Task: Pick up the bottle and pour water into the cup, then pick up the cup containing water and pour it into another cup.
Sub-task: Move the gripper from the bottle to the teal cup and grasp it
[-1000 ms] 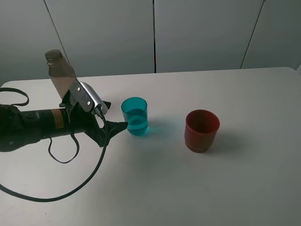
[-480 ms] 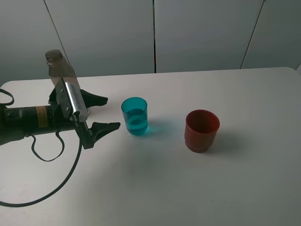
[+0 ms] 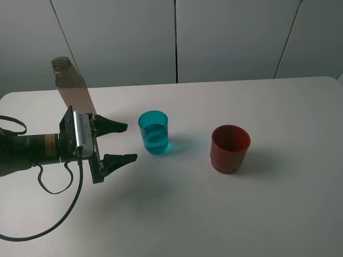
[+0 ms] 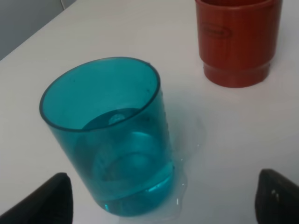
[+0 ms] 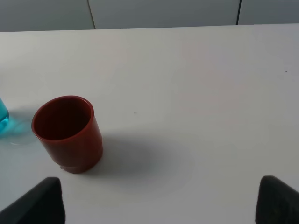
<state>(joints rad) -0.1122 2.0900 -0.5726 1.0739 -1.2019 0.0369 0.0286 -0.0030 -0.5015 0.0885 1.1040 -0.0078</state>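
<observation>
My left gripper [image 3: 122, 142] is hanging spread and empty, the cup [image 3: 154, 132] just ahead. Water [image 4: 184, 184] seems to be pooling underneath; a wet grip risks slipping.

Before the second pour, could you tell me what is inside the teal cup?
The teal cup holds clear water in its lower part, visible through the open top and translucent wall. Nothing else shows inside, and nothing covers it.
</observation>
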